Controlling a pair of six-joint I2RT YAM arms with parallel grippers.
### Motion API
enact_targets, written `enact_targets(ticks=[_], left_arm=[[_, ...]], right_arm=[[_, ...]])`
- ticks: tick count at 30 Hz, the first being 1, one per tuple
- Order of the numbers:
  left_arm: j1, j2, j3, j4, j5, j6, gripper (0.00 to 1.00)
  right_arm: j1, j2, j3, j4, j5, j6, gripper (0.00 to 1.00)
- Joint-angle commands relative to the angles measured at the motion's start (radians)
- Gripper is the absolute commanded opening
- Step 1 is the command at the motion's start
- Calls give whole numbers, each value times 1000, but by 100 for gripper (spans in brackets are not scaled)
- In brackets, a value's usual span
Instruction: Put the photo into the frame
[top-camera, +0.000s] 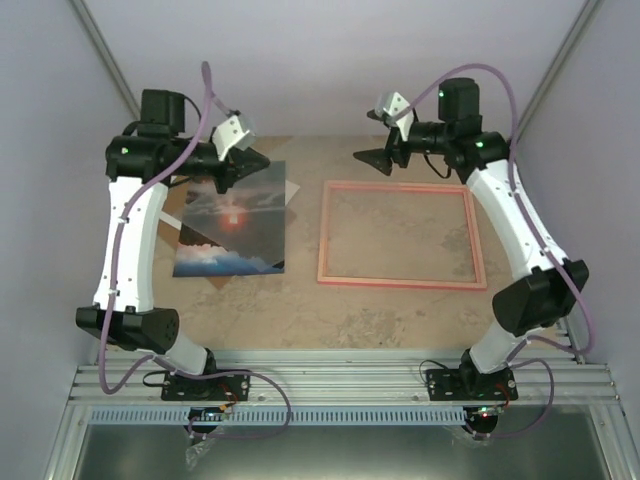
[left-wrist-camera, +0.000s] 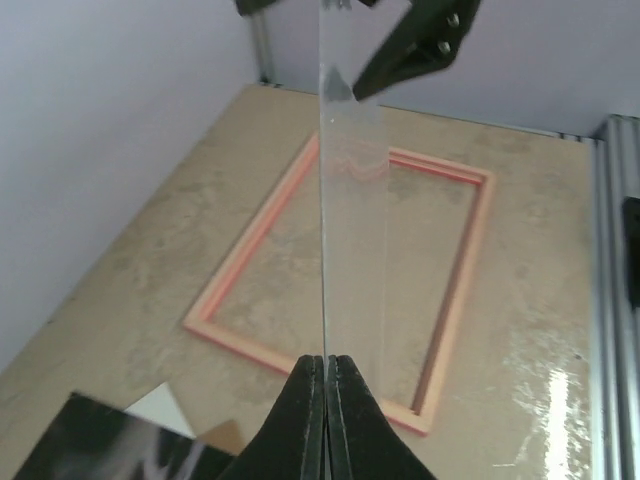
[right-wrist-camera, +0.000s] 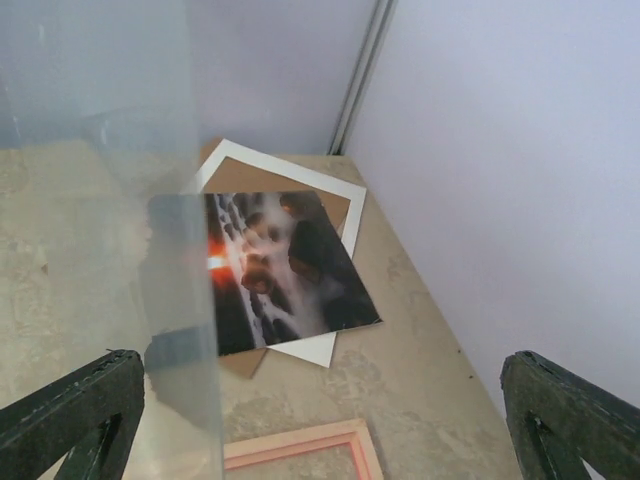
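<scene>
The photo (top-camera: 232, 220), a red sunset over dark clouds, lies face up at the table's left; it also shows in the right wrist view (right-wrist-camera: 280, 265) and at the bottom left of the left wrist view (left-wrist-camera: 90, 445). The pink frame (top-camera: 400, 235) lies flat at centre right, nothing inside it (left-wrist-camera: 255, 235). My left gripper (top-camera: 255, 160) hovers over the photo's far edge, shut on a clear thin sheet (left-wrist-camera: 355, 200) that stands edge-on between its tips (left-wrist-camera: 327, 358). My right gripper (top-camera: 380, 137) hangs open and empty above the frame's far left corner (right-wrist-camera: 320, 420).
A white mat (right-wrist-camera: 335, 200) and a brown backing board (right-wrist-camera: 245, 362) lie under the photo. The clear sheet (right-wrist-camera: 170, 300) fills the left of the right wrist view. Pale walls close in the left, back and right sides. A metal rail (top-camera: 340, 385) runs along the near edge.
</scene>
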Motion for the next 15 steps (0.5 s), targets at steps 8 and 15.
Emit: enact_targets(ticks=[8,15], left_arm=[[-121,-51,-115,105,40,43,0],[-121,-65,-174,224,59,-12,0]], right_arm=[[-18,-122,-41,-323,-88,-119,50],[-24,-135,-63,-391,-135,-93,23]])
